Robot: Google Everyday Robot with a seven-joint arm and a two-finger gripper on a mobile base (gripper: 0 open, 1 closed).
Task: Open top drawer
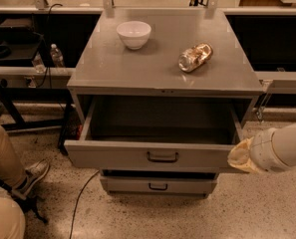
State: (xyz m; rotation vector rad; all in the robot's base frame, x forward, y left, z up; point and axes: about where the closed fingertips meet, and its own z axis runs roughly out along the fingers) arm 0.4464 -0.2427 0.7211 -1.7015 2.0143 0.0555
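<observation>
The top drawer [112,156] stands pulled out. The gripper [237,157] sits at its front's 3 o'clock end; its grip cannot be told

White bowl [133,34] and shiny container [195,57] lying sideways, apart on cabinet top [137,71]

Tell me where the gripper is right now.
In the camera view the gripper sits low on the right side, at the right end of the front panel of the pulled-out top drawer.

Smooth white cylindrical arm [286,146], cream-yellow covered claw [241,157] (low, far right)
</observation>
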